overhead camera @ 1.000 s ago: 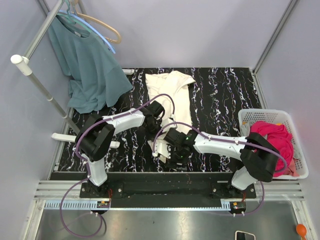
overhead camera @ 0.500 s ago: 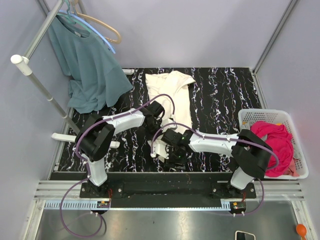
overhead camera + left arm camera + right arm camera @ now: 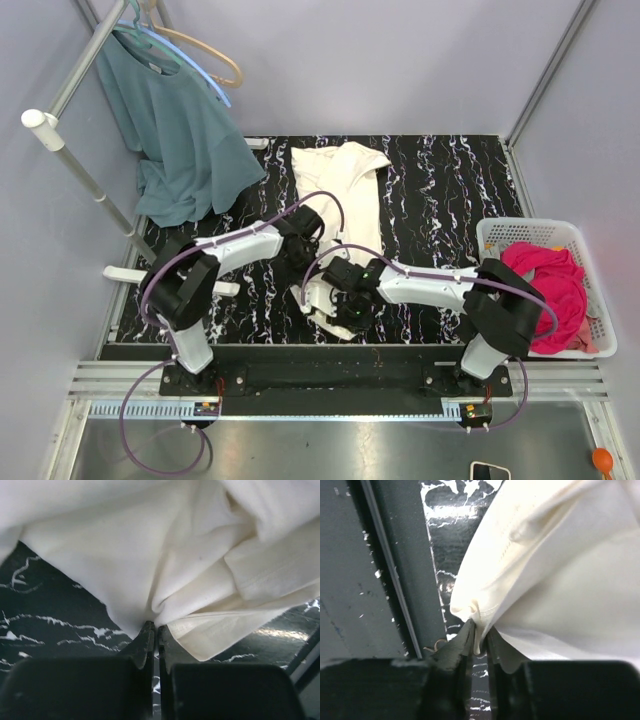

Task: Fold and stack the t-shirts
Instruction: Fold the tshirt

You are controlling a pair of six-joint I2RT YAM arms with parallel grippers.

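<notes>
A cream t-shirt (image 3: 345, 185) lies lengthwise down the middle of the black marbled table (image 3: 440, 190), bunched at its near end. My left gripper (image 3: 300, 255) is shut on a pinch of that cloth at its left edge; the left wrist view shows the cream t-shirt (image 3: 165, 555) gathered at the closed fingertips (image 3: 148, 632). My right gripper (image 3: 345, 305) is shut on the shirt's near hem; the right wrist view shows the cream t-shirt (image 3: 560, 570) with a fold caught between the fingertips (image 3: 465, 637). A magenta t-shirt (image 3: 545, 280) is piled in the white basket (image 3: 500, 232) at right.
A teal shirt (image 3: 175, 130) hangs from hangers on a rail (image 3: 80, 165) at the back left, draping onto the table's left side. The table's near edge and metal frame (image 3: 395, 580) run just beside my right gripper.
My right gripper has closed on the near hem of the cream t-shirt. The left arm has shifted a little, still pinching the cloth.
</notes>
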